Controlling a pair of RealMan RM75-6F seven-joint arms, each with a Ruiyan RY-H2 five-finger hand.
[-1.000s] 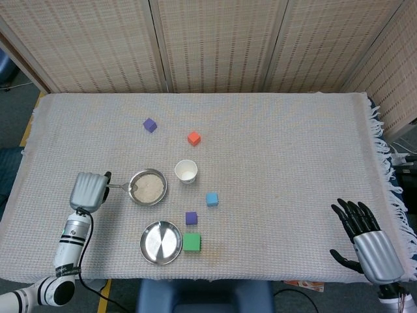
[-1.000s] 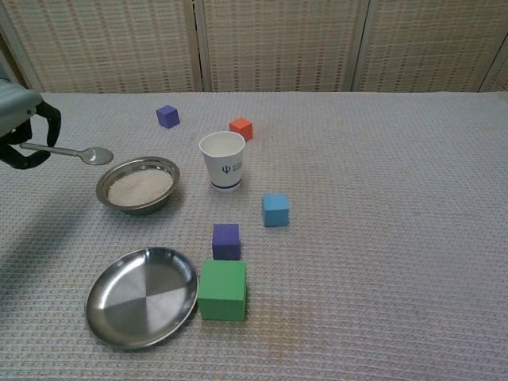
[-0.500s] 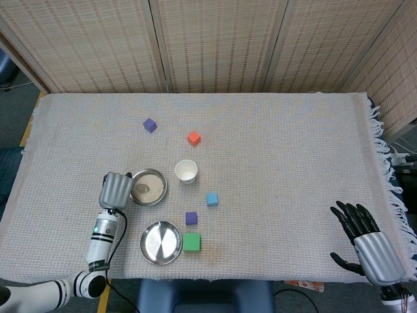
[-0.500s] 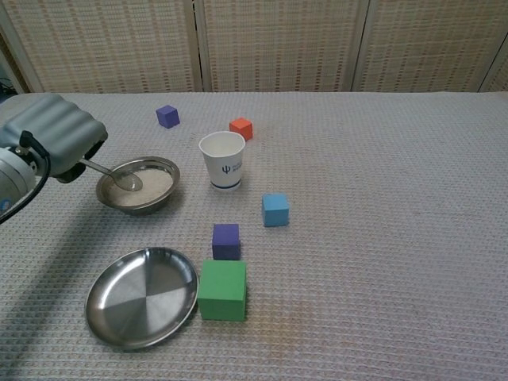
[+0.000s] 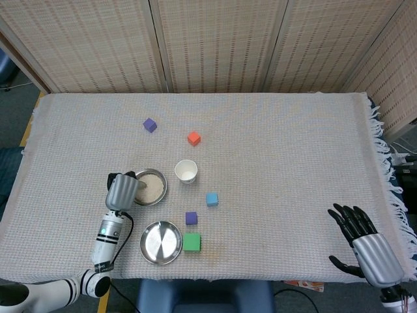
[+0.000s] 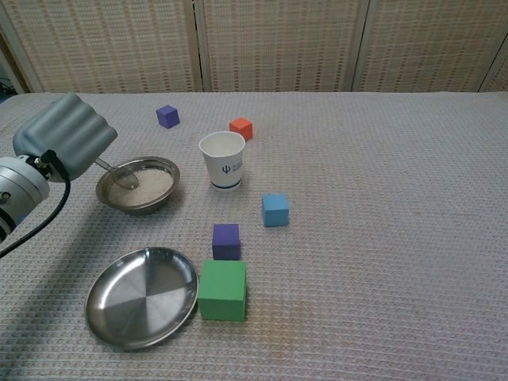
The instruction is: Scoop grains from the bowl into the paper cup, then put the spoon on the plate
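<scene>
Beneath my left hand lay the spoon, its handle gripped in my curled fingers and its scoop end dipped into the grains in the bowl; the head view showed the same hand at the bowl's left rim, the fingers bent over the handle, though exactly how they pinched it I could not tell.

Item, paper cup: upright, just beyond the bowl on the side away from my left fingers, apart from it.

Item, plate: bare metal, nearer to me than the bowl, below my left fingers and well clear of them.

Item, green cube: just beside the plate's right edge; small purple cube close behind it.

Item, blue cube: near the cup; orange cube just behind the cup; second purple cube farther back.

Item, my right hand: seen only in the head view, at the table's near right corner, dark fingers spread apart and holding nothing, well apart from every item listed.
</scene>
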